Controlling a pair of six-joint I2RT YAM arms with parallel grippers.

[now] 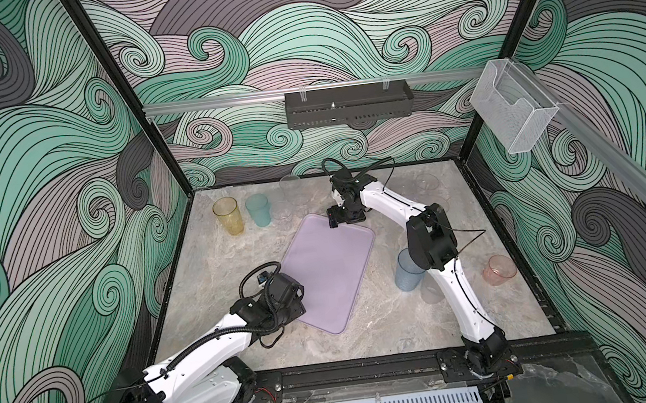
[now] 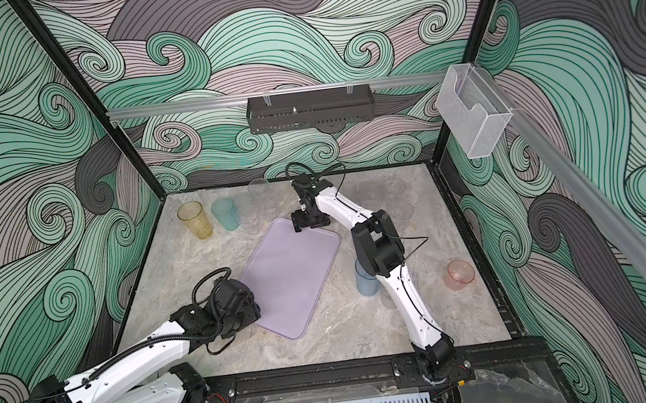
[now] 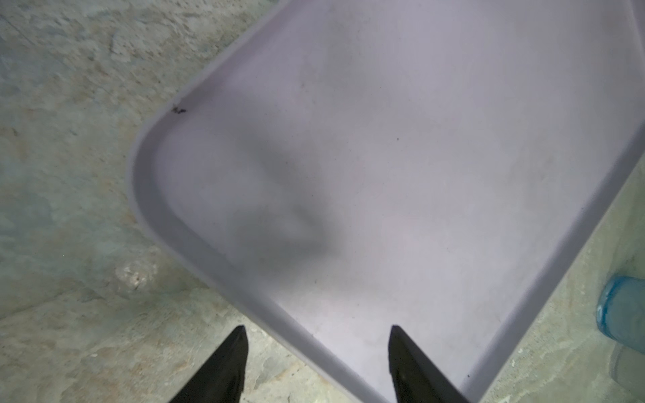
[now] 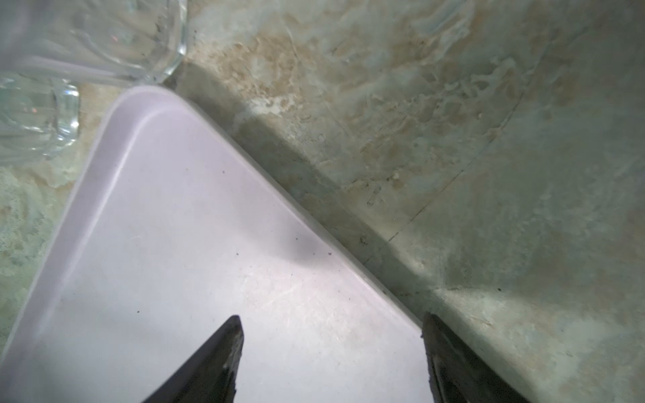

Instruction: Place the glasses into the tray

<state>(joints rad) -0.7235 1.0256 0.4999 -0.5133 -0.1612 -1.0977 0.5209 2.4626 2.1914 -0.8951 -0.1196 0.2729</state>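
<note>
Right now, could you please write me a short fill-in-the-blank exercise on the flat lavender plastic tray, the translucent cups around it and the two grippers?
The flat lavender plastic tray holds ___ glasses.
In both top views, the tall amber translucent tumbler and the tall teal translucent tumbler stand to the ___ of the tray.
In both top views, the short pink translucent cup stands to the ___ of the tray.
The left gripper and the right gripper both have their jaws ___.
Missing words: no; left; right; open.

My left gripper (image 3: 317, 328) hangs low, jaws parted. My right gripper (image 4: 332, 316) sits far forward, jaws wide
</note>
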